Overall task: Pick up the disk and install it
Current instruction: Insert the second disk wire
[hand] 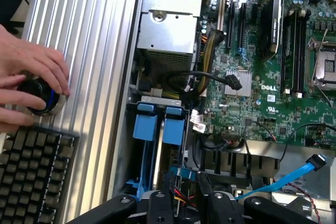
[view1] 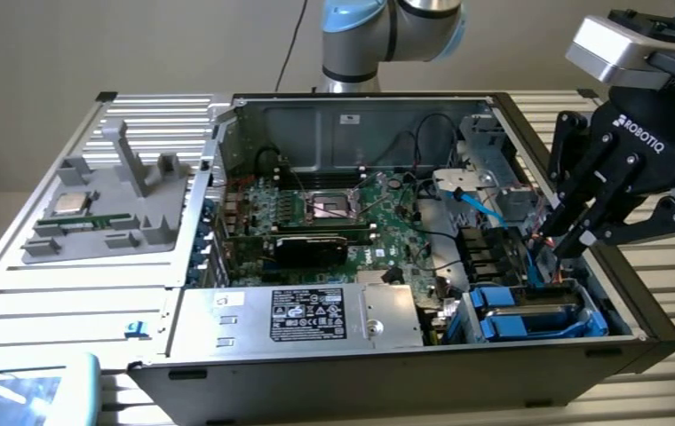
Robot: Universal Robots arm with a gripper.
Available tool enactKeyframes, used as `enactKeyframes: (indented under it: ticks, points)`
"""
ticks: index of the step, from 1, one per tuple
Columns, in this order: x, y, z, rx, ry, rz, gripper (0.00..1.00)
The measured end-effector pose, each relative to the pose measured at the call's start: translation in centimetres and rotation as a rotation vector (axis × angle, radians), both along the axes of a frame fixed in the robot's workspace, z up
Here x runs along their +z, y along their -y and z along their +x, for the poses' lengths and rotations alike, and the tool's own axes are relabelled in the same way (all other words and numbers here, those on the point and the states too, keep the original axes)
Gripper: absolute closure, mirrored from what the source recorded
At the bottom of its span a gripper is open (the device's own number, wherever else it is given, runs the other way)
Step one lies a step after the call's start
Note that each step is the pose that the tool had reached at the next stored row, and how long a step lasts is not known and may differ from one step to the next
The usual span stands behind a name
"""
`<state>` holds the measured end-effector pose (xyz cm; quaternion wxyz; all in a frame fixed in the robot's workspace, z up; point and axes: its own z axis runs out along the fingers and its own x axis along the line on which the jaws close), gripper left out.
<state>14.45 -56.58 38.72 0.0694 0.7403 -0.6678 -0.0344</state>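
One gripper (view1: 565, 238) hangs over the computer case (view1: 373, 368), jaws partly spread, empty; disk (view1: 528, 312) lies just below, lengthwise along case wall.

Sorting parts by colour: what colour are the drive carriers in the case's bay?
Bright blue carriers, clearest in the wrist view.

The arm (view1: 391, 35) is made of thick round tube sections in silver-grey metal, with a pale blue cap over the joint. A dark cable runs down beside its column. At the wrist sits a blocky silver-grey housing (view1: 616, 49) with bevelled edges. Below it the claw (view1: 568, 235) is matt black, its body marked "ROBOTIQ" in white letters. Its fingers (view1: 581, 169) are jointed black links with round pivot pins and bolt heads at the knuckles.
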Motion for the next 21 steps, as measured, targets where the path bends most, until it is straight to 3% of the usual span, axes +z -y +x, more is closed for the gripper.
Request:
enactKeyframes:
  ticks: [8,10,11,12,15,21]
  points:
    - [0.0,0.0,0.0,0.0,0.0,0.0,0.69]
    - [0.0,0.0,0.0,0.0,0.0,0.0001,0.78]
    - [0.0,0.0,0.0,0.0,0.0001,0.0,0.78]
    - [0.0,0.0,0.0,0.0,0.0,0.0,0.89]
    - [-0.01,-0.02,0.0,0.001,0.0,0.0002,0.89]
    - [-0.02,-0.03,0.0,0.097,0.0007,0.0002,0.89]
